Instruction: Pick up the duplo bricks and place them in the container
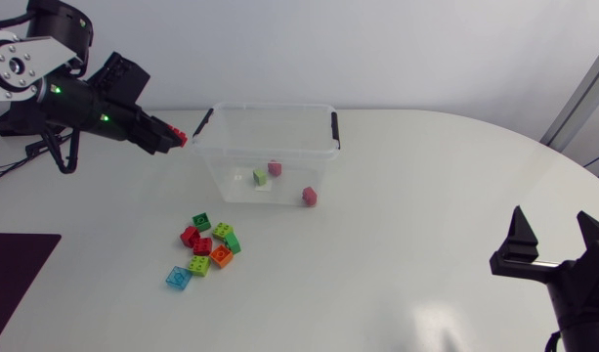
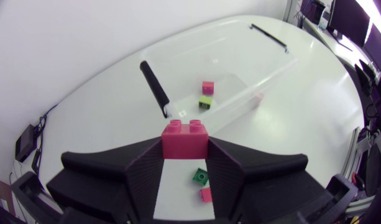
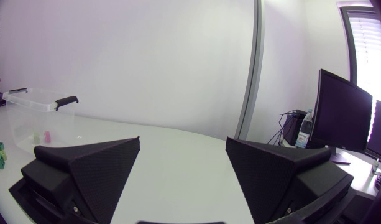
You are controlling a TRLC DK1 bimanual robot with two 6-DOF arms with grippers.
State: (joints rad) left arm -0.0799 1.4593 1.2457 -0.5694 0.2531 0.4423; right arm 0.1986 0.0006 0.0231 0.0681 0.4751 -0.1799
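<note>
One red brick (image 2: 184, 138) sits clamped in the left gripper (image 1: 172, 137), raised beside the container (image 1: 270, 110) rim, likely for dropping inside; several loose bricks (image 1: 207, 249) lie nearby. Right gripper (image 1: 554, 233) rests spread wide.

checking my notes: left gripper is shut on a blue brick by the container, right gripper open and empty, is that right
Not quite: the brick in the left gripper is red, not blue, as the left wrist view shows. It is by the container, and the right gripper is open and empty.
</note>
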